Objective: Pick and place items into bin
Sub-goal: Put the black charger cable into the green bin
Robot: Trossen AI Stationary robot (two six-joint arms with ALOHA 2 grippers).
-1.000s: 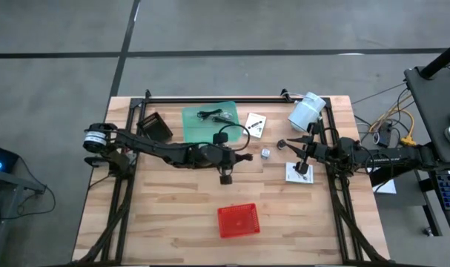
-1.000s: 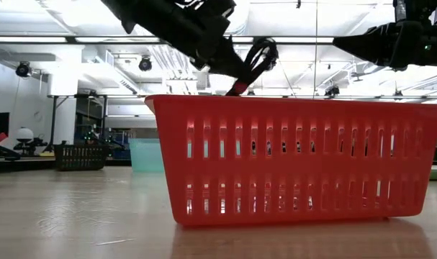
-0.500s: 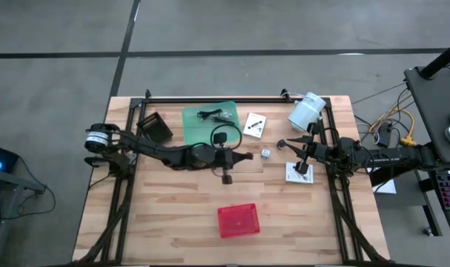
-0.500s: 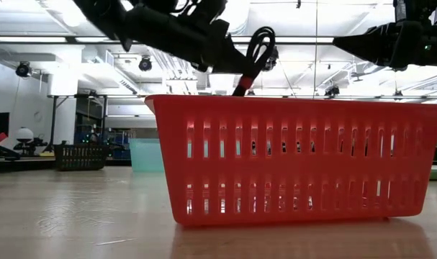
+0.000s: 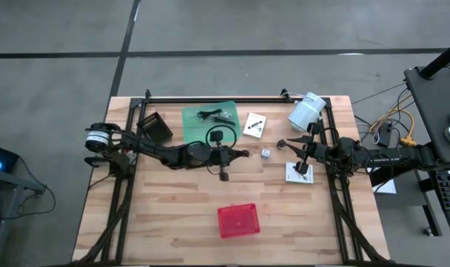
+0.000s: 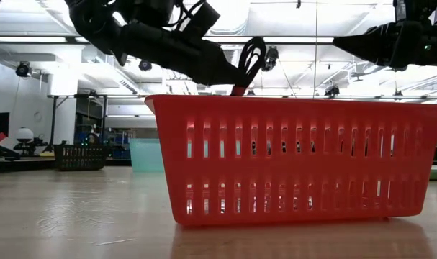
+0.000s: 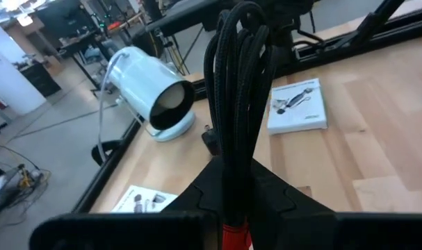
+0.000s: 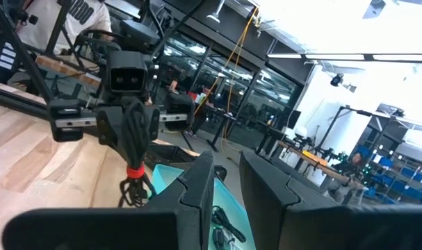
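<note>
A coiled black cable (image 5: 219, 136) is held in the left hand (image 5: 225, 157), whose fingers are closed tight on the bundle near a red tie; in the left wrist view the cable's loops (image 7: 237, 104) are seen standing up from between the fingers. The landmark is the red bin (image 5: 238, 220) near the front edge of the tabletop (image 5: 165, 215). Seen from above, the left hand with its cable is placed behind the bin, toward the back of the tabletop and slightly to the bin's left, with bare wood between them. In the low view the cable (image 6: 250, 61) is shown raised above the bin's rim (image 6: 297, 101). The green bin with the other cables is to be reached by carrying the cable back and leftward before release. The right hand (image 5: 302, 159) is parked well to the red bin's back right, above a small white card (image 5: 297, 173), its fingers almost closed and apparently empty; the left hand is the nearer one.
</note>
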